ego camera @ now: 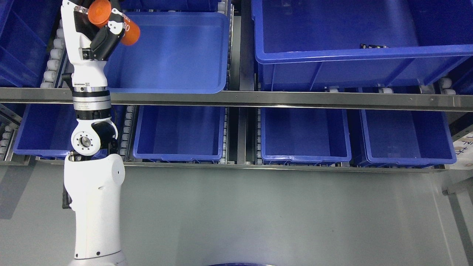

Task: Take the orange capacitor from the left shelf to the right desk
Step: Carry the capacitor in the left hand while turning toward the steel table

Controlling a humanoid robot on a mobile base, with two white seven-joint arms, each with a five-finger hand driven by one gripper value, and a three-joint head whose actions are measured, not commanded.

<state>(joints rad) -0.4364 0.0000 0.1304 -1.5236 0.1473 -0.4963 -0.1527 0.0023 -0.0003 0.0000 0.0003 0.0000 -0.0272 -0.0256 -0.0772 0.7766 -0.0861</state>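
The white-and-black left hand [98,27] grips the orange plastic cylindrical capacitor [112,20], lifted above the blue plastic bin [207,87], apparently for carrying

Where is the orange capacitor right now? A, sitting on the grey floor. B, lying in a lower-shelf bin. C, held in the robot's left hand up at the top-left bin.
C: the orange capacitor is gripped in the left hand, raised at the near-left corner of the upper-shelf blue bin.
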